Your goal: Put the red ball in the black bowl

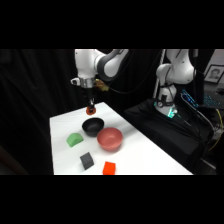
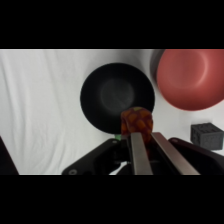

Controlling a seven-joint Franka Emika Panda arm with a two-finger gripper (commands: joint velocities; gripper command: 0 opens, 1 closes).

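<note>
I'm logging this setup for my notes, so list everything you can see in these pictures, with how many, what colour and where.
red ball: one, red-orange with darker specks, held between the gripper's fingers above the table, near the black bowl
black bowl: one, glossy black, mid-table, empty, beside the red bowl
red bowl: one, red-pink, next to the black bowl, toward the near side of the table
green block: one, green, on the table's left side
black cube: one, black, toward the table's near end
red-orange block: one, at the near end, beside the black cube
table: one, white
gripper: one, shut on the red ball, over the table's far end
</note>
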